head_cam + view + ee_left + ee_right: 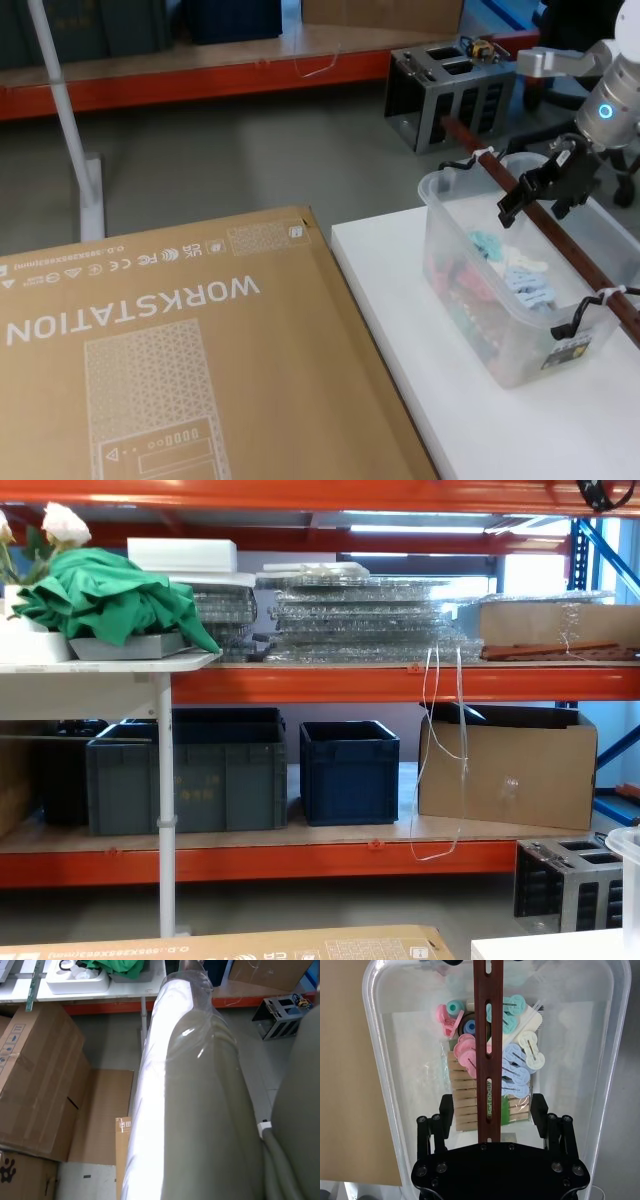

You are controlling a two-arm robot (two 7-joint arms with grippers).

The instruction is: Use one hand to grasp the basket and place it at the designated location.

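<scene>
Right gripper [492,1109]: black, poised over the basket from the robot's right. Its fingers are spread, one on each side of the bar, with a gap on both sides, so nothing is gripped.
Handle [488,1045]: a reddish-brown slotted bar lying directly between those fingers. I cannot tell how far the tips reach below it.
Handle axis: in the head view it runs from far-left to near-right, along the tub's length. The fingers' closing line crosses it squarely.
Grip spot: about mid-bar, perhaps slightly toward the far end fitting.
Basket [520,345]: a translucent tub straight beneath the gripper, standing on the right part of the white table [430,400]. Coloured pegs [520,1057] are piled inside.
Nearer arm: the right, poised at the handle. The left arm's wrist view looks down at floor and cardboard cartons [40,1075], so I judge it well apart from the tub.
Coming move (judgement): close straight across the bar with no turn of the wrist. An off-centre hold could let the tub tip as it lifts.
Beyond: a flat cardboard box [150,350] sits just beside the table's left edge, and a grey metal rack [450,90] stands on the floor behind.
</scene>
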